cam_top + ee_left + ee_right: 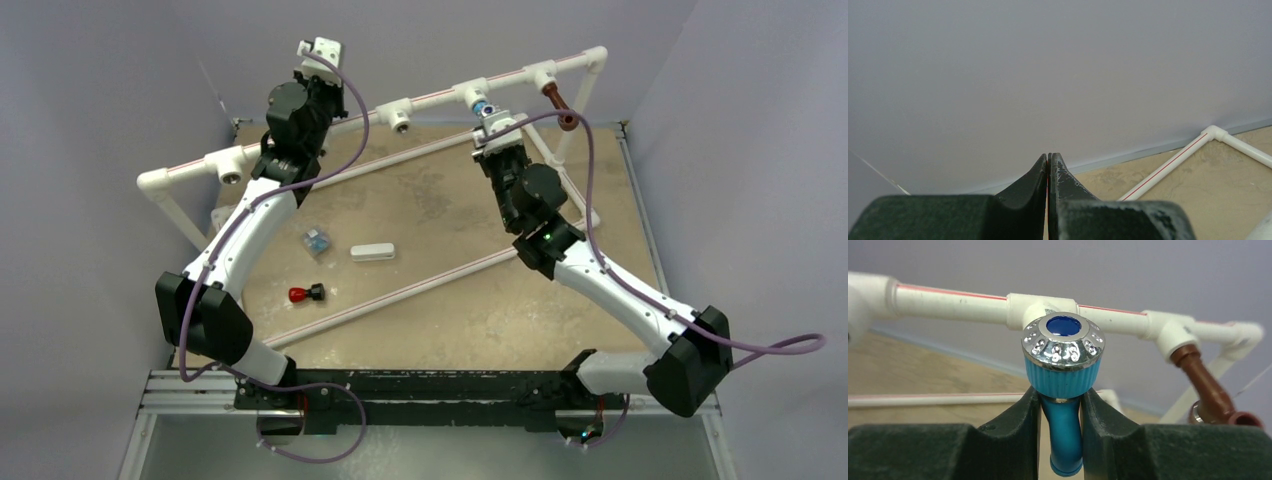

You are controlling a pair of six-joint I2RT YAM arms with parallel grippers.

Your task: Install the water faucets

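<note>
blue faucet point(1063, 367): stood at centre of the right wrist view, silvery cap up, just before the white pipe point(948, 302)
right gripper point(1060, 407): clenched on its spout
brown faucet point(1205, 390): hung from that pipe, right edge
left gripper point(1048, 167): pressed closed, empty

No legible text, label, brand, number or sign is found in any view; a faint grey mark on the white tee fitting point(1038, 307) cannot be read.

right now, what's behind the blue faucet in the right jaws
A white tee fitting on the raised pipe. The blue faucet covers the tee's outlet, so whether they are joined cannot be seen.
</note>
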